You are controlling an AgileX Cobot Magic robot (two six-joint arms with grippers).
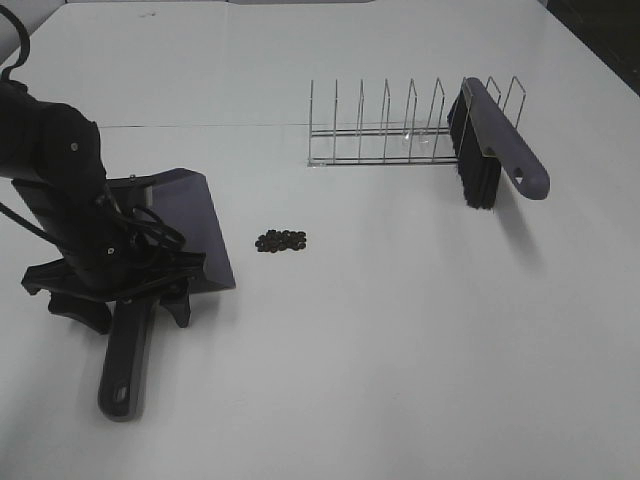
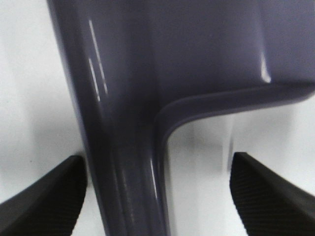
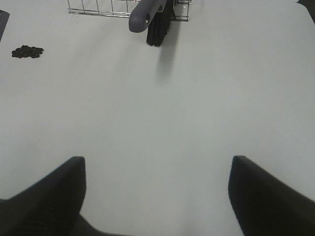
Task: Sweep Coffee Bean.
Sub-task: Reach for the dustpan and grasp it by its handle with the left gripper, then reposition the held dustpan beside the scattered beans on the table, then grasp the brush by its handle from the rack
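A small heap of dark coffee beans lies on the white table, just right of the grey-purple dustpan. The dustpan lies flat, with its handle pointing toward the front edge. My left gripper is low over that handle and open. One finger is close beside the handle, while the other stands well apart from it. Over bare table, my right gripper is open and holds nothing; the exterior view does not show it.
A wire rack stands at the back. A grey brush with black bristles leans on its right end. The left arm's black body covers the table's left side.
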